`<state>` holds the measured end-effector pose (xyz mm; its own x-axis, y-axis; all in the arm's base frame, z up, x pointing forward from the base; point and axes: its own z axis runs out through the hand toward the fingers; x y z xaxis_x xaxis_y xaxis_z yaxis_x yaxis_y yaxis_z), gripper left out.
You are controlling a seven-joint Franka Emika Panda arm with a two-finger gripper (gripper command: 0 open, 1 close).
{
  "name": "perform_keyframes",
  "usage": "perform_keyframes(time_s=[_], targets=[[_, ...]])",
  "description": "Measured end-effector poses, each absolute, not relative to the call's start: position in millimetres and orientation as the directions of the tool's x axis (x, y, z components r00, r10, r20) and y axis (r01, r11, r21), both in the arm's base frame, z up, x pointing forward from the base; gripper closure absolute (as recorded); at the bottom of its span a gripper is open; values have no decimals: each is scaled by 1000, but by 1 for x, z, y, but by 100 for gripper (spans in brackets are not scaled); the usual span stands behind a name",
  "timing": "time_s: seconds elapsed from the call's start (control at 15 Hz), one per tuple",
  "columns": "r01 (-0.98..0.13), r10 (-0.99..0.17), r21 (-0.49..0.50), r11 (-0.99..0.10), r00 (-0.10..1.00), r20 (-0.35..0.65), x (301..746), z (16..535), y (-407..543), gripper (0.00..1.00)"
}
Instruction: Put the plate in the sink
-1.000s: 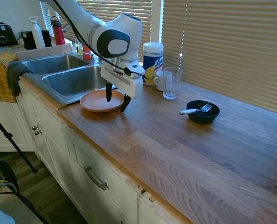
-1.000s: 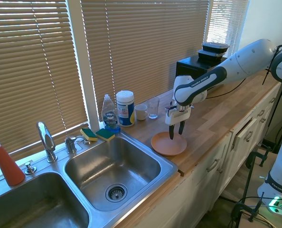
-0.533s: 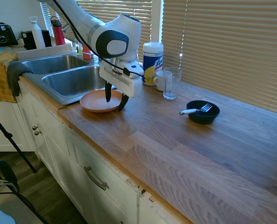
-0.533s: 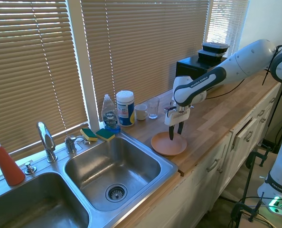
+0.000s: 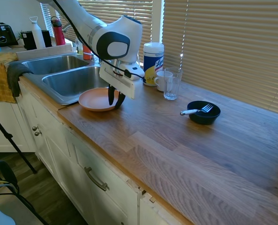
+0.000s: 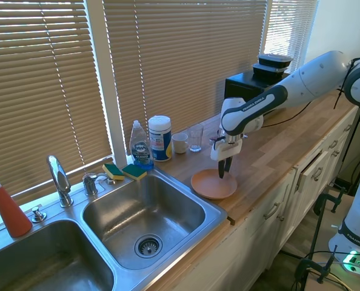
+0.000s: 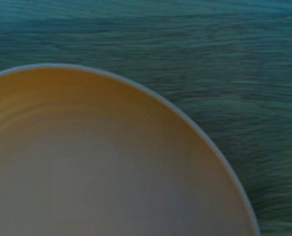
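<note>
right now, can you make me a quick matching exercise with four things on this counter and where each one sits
Things:
1. plate
2. black bowl
3. clear glass
4. sponges

Places:
A. beside the white mug
B. behind the sink, near the faucet
C. under the claw, at the sink's edge
D. alone on the wood, fork resting in it

Pairs: 1-C, 2-D, 3-A, 4-B

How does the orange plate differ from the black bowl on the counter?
The plate is salmon-orange, wide and shallow; the bowl is black, smaller and deeper. The plate is empty and has the claw part-closed at its rim; the bowl holds a fork and stands untouched. Both are round and sit on the wooden counter.
</note>
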<state>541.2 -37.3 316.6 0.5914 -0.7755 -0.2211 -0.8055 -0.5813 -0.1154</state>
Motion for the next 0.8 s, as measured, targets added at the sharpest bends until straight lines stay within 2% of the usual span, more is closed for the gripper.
perform_keyframes(time_s=[0.8], targets=[[-782, -745, -170, -599, 623, -240, 543, 327, -60, 100]])
